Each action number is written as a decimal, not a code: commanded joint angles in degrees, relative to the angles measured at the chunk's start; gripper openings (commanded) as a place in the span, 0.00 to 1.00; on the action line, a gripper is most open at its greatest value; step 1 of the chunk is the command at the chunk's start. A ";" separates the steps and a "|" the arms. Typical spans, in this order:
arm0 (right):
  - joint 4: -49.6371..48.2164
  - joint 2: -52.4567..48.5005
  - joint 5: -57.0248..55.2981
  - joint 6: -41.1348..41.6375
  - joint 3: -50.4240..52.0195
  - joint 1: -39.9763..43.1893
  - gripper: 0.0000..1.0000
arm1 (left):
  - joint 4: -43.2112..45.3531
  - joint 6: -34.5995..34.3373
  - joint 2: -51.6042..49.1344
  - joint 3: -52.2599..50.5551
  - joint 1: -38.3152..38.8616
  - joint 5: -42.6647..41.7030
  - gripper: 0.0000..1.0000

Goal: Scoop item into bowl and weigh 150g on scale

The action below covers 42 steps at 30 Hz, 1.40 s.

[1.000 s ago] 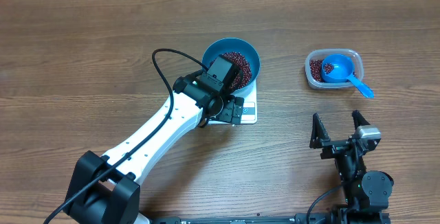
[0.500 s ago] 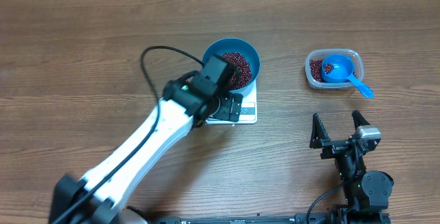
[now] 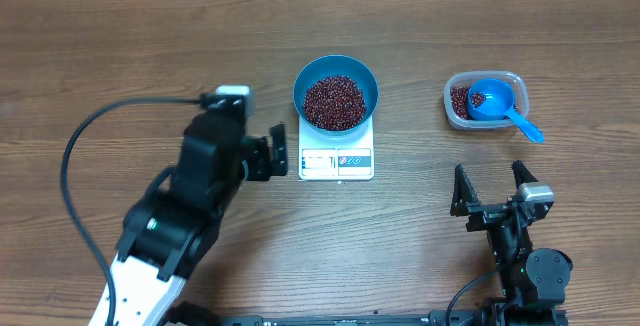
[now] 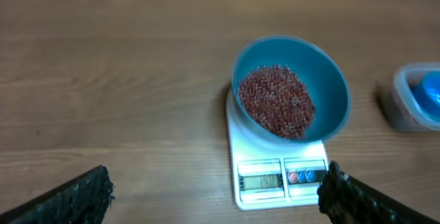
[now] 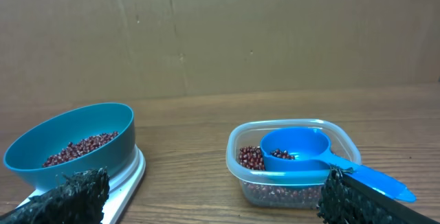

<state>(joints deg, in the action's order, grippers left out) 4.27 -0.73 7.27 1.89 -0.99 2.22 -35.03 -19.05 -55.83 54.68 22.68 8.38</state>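
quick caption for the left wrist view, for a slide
Blue bowl of red-brown beans sitting on the white scale

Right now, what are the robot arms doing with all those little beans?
Nothing is being held at this moment. The round bright blue bowl sits on the small white square scale, with a heap of small red-brown beans inside. The left hand hovers open just left of the scale. The small blue plastic scoop rests in the clear rectangular plastic tub, which has a few beans in it. The right hand hangs open, short of the tub.
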 commanded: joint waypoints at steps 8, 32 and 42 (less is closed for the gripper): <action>-0.22 0.57 0.11 -0.20 0.55 0.22 1.00 | 28.79 1.07 18.82 -29.29 -11.89 -8.48 1.00; -0.22 0.57 0.11 -0.20 0.55 0.22 1.00 | 30.38 17.66 55.67 -54.40 -19.10 -7.54 1.00; -0.22 0.57 0.11 -0.22 0.55 0.22 1.00 | 30.56 24.85 55.67 -54.40 -20.68 -7.89 0.99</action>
<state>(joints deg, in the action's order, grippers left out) 4.29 -0.69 7.25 1.87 -0.99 2.26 -4.43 3.29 -0.84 0.47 2.46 0.25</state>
